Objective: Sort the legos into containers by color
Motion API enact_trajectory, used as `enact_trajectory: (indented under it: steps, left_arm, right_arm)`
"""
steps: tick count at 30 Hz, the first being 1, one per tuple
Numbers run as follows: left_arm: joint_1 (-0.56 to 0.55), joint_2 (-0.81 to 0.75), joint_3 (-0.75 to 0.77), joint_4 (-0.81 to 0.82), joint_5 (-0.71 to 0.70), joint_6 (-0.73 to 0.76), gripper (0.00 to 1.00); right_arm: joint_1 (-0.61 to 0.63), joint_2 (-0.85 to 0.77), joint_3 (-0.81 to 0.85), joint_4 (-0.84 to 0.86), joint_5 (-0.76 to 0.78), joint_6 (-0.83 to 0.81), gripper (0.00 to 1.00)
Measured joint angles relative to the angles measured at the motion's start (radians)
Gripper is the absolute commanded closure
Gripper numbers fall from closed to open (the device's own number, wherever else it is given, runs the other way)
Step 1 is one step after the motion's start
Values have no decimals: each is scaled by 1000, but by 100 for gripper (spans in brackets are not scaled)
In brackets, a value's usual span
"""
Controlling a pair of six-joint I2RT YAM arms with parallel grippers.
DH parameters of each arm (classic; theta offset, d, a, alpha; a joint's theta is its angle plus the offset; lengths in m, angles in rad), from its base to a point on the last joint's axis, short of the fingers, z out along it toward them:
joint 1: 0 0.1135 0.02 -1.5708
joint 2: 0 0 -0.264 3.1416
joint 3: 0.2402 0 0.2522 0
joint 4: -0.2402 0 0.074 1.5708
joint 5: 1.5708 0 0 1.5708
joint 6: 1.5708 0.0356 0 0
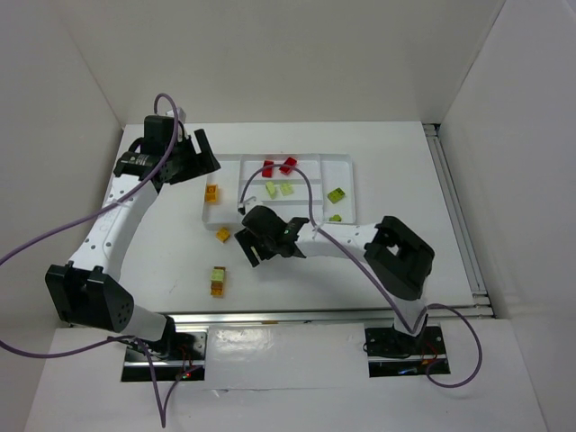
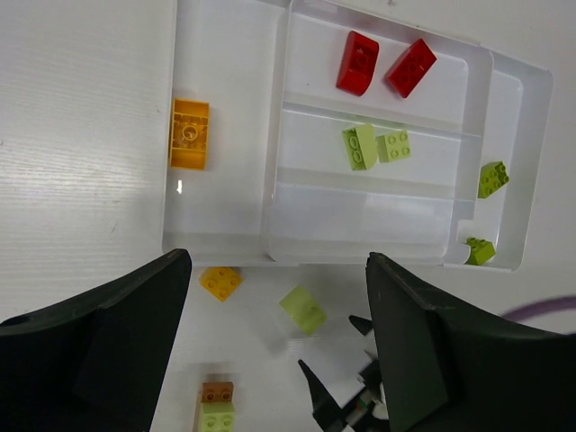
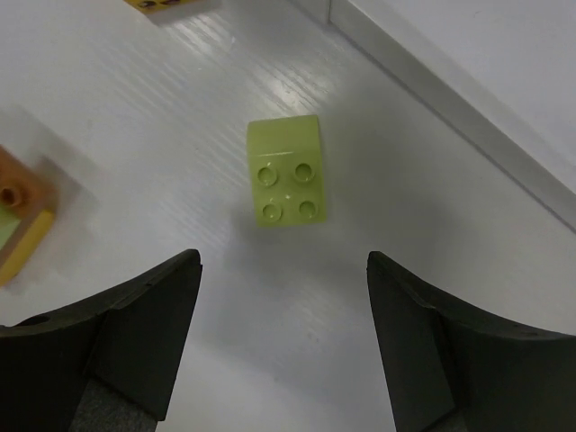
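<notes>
Right wrist view first: we see the right end effector (image 3: 283, 261) with its dark fingers (image 3: 135, 324) spread wide, released and gripping nothing. A light green brick (image 3: 286, 184) lies studs-up on the desk (image 3: 432, 297) just ahead of the gap, touching neither finger. The white tray (image 3: 450, 90) edge runs past at the upper right.

From the top external camera, that right end effector (image 1: 256, 243) hovers low just near of the tray's near edge, and the green brick is hidden beneath it. The left end effector (image 1: 193, 162) sits at the tray's far left corner.

Over to the left wrist camera. The left end effector (image 2: 279, 261) is also released, jaws wide, holding nothing as it looks down on the tray. Two red bricks (image 2: 357, 63) lie in the far long slot. Two light green pieces (image 2: 360, 147) lie in the middle slot, side by side. Two darker green bricks (image 2: 492, 178) rest in the narrow right section, one at its near corner. An orange brick (image 2: 190, 133) lies in the left section against the outer wall.

Out on the desk, near of the tray, we have a yellow-orange brick (image 2: 220, 282) and, nearer again, a green-on-orange stack (image 2: 216, 405).
</notes>
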Motion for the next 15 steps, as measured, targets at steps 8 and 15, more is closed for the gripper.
enact_trajectory:
  steps: [8,15]
  left_arm:
    - [1,0,0,-1,1,0,11]
    - [1,0,0,-2,3,0,11]
  right_arm:
    - [-5,143,64,5,1,-45,25]
    - [-5,184,106,45,2,-58,46]
